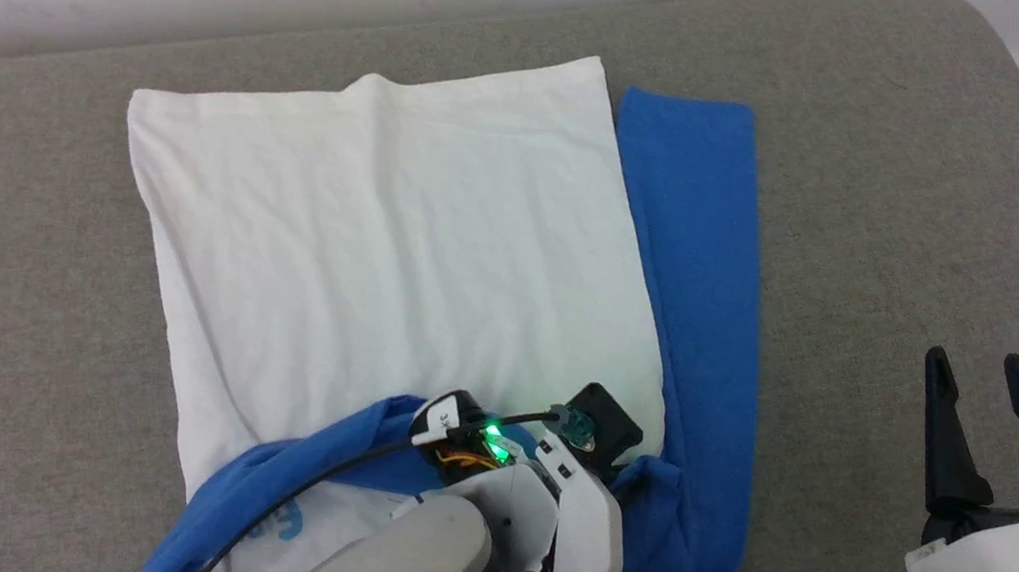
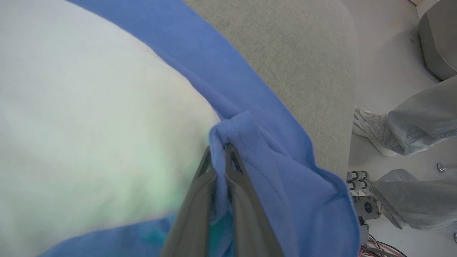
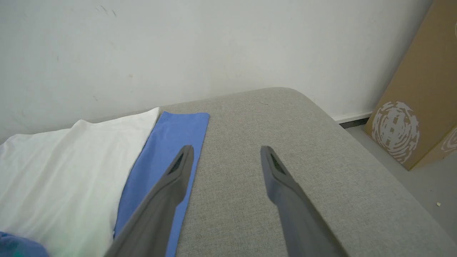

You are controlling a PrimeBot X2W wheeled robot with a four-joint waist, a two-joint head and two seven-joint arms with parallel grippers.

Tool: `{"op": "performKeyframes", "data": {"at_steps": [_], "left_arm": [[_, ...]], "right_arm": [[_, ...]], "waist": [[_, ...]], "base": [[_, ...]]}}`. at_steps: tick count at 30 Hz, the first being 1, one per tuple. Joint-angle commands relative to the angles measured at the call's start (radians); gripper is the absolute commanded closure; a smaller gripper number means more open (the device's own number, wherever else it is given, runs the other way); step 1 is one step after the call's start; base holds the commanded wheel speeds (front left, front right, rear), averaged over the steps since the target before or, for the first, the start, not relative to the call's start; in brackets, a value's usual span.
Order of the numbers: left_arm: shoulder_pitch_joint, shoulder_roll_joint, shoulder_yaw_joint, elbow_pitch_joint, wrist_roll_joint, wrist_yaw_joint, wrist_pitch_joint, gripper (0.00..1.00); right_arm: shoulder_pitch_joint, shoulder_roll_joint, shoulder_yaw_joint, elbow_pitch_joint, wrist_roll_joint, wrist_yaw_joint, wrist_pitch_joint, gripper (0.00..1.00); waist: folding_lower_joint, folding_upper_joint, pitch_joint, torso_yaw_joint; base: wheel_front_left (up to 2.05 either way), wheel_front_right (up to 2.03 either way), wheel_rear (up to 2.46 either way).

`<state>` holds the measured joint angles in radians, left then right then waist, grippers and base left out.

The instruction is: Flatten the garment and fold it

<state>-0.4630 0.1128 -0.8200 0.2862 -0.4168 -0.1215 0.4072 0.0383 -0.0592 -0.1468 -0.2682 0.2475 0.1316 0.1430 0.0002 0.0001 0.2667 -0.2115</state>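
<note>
Counting first: one garment (image 1: 399, 245), two grippers, one cardboard box (image 3: 421, 100), two trouser legs (image 2: 417, 121) of a person standing by, one pale shoe (image 2: 371, 130).

Garment sits spread on the grey padded surface (image 1: 910, 226), white body mostly flat with light creases, far hem close to the wall (image 3: 214, 43). One blue sleeve (image 1: 696, 250) laid straight along the body's right side, touching it, cuff at the far end. Near end all bunched up: blue shoulder and collar fabric folded back over the white, with a bit of blue print (image 1: 286, 524) peeking out underneath.

Left gripper (image 2: 218, 157) clamped tight on a fold of that blue fabric, stitched edge poking out just past the tips. Looks like collar or shoulder seam, hard to say which from that close and blurry. Right gripper (image 1: 978, 363) spread wide, holding nothing, hovering over bare grey well apart from the sleeve in the head view. In its own wrist view, one finger (image 3: 166, 194) overlaps the sleeve's edge.

Box stands on the floor past the surface's far right corner, contents not visible.

Room-wise: plenty of bare grey right of the sleeve, a narrower strip left of the body, rounded corner at far right. Person's legs just beside the surface's edge in the left wrist view.
</note>
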Motion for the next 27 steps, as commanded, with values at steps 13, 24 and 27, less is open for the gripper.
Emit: {"op": "performKeyframes", "data": {"at_steps": [13, 24, 27], "left_arm": [[0.023, -0.009, 0.078, -0.095, -0.038, 0.044, -0.371, 0.00], [0.187, 0.122, 0.379, -0.189, -0.024, 0.280, -0.651, 0.00], [0.246, 0.145, 0.477, -0.226, -0.028, 0.332, -0.665, 0.00]], "right_arm": [[-0.017, -0.003, 0.014, 0.008, -0.016, -0.001, 0.003, 0.00], [-0.036, -0.035, -0.030, 0.043, 0.007, -0.001, 0.041, 0.00], [-0.081, -0.064, -0.061, 0.118, 0.039, -0.001, 0.056, 0.00]], "waist": [[-0.0002, -0.0001, -0.080, 0.073], [-0.0002, -0.0001, -0.116, 0.180], [-0.0002, -0.0001, -0.104, 0.207]], "base": [[0.00, 0.00, 0.00], [0.00, 0.00, 0.00], [0.00, 0.00, 0.00]]}}
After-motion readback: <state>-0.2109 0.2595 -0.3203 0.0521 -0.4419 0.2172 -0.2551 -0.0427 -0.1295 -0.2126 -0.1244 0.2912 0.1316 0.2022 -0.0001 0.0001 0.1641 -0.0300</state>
